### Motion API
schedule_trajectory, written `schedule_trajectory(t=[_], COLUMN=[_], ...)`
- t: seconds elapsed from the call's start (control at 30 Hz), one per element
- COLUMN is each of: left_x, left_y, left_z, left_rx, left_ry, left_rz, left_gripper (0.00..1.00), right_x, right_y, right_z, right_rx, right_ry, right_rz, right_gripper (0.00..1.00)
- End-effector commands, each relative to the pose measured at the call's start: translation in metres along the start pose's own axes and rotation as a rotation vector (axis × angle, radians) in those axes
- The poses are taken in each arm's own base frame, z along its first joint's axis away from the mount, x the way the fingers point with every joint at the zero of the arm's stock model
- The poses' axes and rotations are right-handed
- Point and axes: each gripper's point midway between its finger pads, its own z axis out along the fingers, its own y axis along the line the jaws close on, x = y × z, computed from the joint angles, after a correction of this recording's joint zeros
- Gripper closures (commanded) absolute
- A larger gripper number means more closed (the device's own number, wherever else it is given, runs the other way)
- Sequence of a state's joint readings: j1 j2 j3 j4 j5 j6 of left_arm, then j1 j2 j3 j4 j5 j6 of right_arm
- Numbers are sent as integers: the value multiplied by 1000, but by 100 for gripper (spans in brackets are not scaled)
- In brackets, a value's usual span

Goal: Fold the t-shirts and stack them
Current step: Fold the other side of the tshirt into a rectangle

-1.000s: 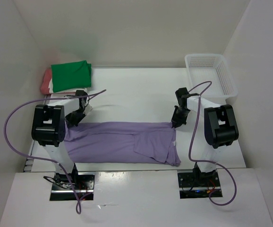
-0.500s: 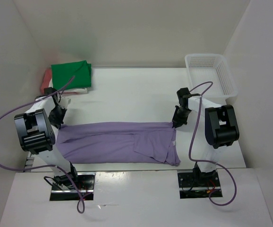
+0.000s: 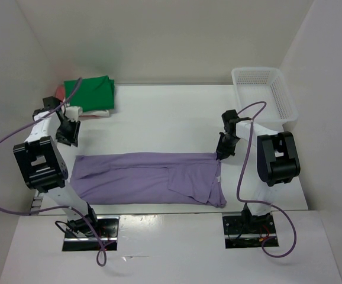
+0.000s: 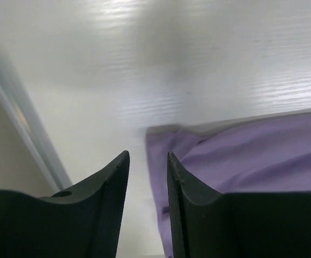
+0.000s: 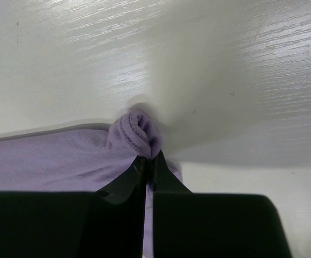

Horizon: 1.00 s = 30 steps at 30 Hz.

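The lavender-purple t-shirt (image 3: 147,177) lies spread across the near middle of the table. My right gripper (image 3: 219,155) is shut on its far right corner, which bunches above the fingertips in the right wrist view (image 5: 138,129). My left gripper (image 3: 70,139) is open and empty, just beyond the shirt's far left corner. In the left wrist view the jaws (image 4: 147,156) stand apart, with the shirt's corner and left edge (image 4: 252,145) showing between and just ahead of them. The bright green t-shirt (image 3: 89,93) lies folded at the back left on the cream-white one (image 3: 97,112). The salmon-red one (image 3: 59,90) peeks out behind my left arm.
A white plastic mesh basket (image 3: 286,97) stands at the back right. White walls close in on the left, back and right. A metal rail (image 4: 21,118) runs along the table's left edge near my left gripper.
My left gripper has let go of the lavender shirt's left corner and swung left and back toward the stack. The shirt's left end now lies flat. The right arm has not moved.
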State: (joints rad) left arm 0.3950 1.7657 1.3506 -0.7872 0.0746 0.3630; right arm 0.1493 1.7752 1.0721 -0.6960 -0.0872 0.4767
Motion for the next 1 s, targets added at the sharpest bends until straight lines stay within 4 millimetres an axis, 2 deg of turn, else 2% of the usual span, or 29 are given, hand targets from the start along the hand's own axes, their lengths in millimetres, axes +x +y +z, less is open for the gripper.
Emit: schedule_trajectory(t=[0.0,0.1,0.2,0.23,0.27,0.3,0.33,0.5,0.63,0.7,0.9,0.97], left_x=[-6,1,12,12,20,16,23,18,23,32,33,27], left_y=[-41,-59,-63,-58,-56,-50,-42,-28,-25,-25,-31,-30], left_z=[4,14,22,25,29,30,32,30,30,35,35,31], left_rx=[87,80,40,1,-12,-45,-88,-173,-190,-188,-152,-162], left_ry=[20,57,106,122,154,141,179,175,194,224,225,203], left_rz=[117,223,286,299,300,302,305,298,300,302,311,300], left_gripper=[58,58,60,62,64,69,71,76,76,77,77,67], right_x=[-13,-13,-13,-13,-13,-13,-13,-13,-13,-13,-13,-13], right_y=[-13,-13,-13,-13,-13,-13,-13,-13,-13,-13,-13,-13], right_z=[1,1,1,1,1,1,1,1,1,1,1,1], right_rx=[40,40,40,40,40,40,40,40,40,40,40,40], right_ry=[-68,-68,-68,-68,-68,-68,-68,-68,-68,-68,-68,-68], right_rz=[-12,-12,-12,-12,-12,-12,-12,-12,-12,-12,-12,-12], right_gripper=[100,100,100,100,100,100,100,100,100,100,100,100])
